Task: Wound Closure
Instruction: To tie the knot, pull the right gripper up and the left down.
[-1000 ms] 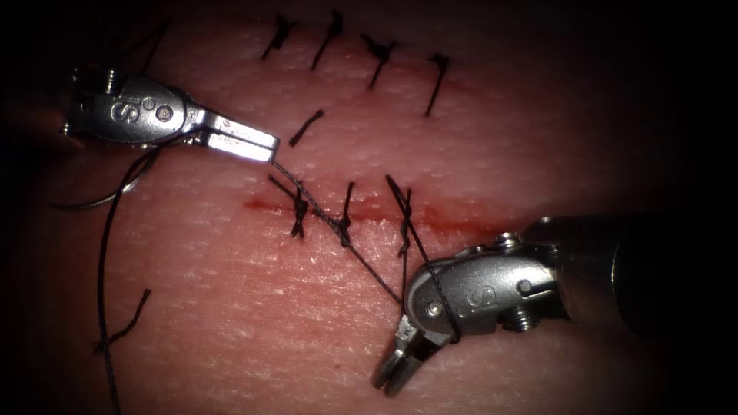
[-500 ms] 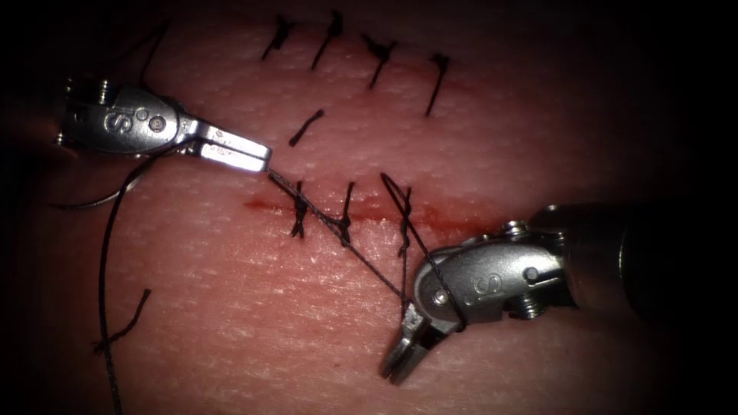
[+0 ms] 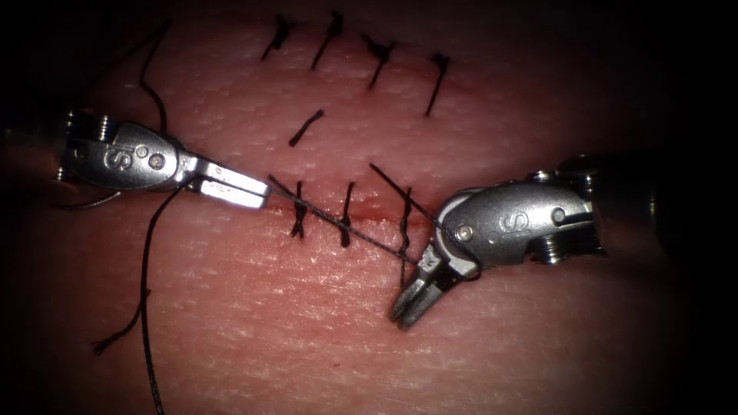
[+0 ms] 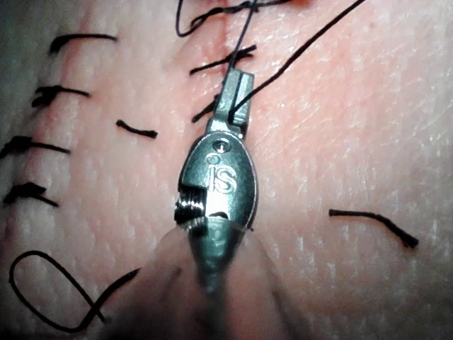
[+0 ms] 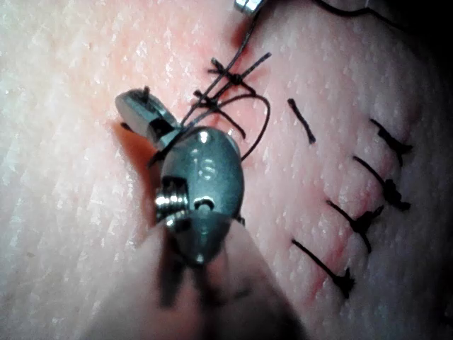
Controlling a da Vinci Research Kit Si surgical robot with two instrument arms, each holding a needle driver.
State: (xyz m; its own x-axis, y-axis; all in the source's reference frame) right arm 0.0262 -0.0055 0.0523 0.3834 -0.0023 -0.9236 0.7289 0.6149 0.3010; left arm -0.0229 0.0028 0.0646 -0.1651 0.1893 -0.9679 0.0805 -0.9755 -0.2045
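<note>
My left tool point(image 3: 257, 198) sits left of the cut point(image 3: 369, 209) with its jaws shut on the black thread point(image 3: 361, 240). That thread runs taut across two tied stitches to my right tool point(image 3: 403, 311). The right tool's jaws are shut with nothing between the tips, and the thread is looped around its neck just behind them. A short thread end point(image 3: 384, 180) rises from the third stitch point(image 3: 403, 223). The left wrist view has the thread entering the left tool point(image 4: 241, 78). A thin grey arc, probably the needle point(image 3: 88, 204), lies on the tissue under the left tool, held by neither.
A row of several finished stitches point(image 3: 380, 54) crosses the tissue farther back. One loose cut end of thread point(image 3: 306, 127) lies between the rows, another point(image 3: 123, 327) at the lower left. Slack thread point(image 3: 146, 307) hangs from the left tool toward the front edge.
My right tool has risen toward the cut and to the right, carrying the loop with it. The left tool dropped slightly. The strand between them now lies flatter across the stitches.
</note>
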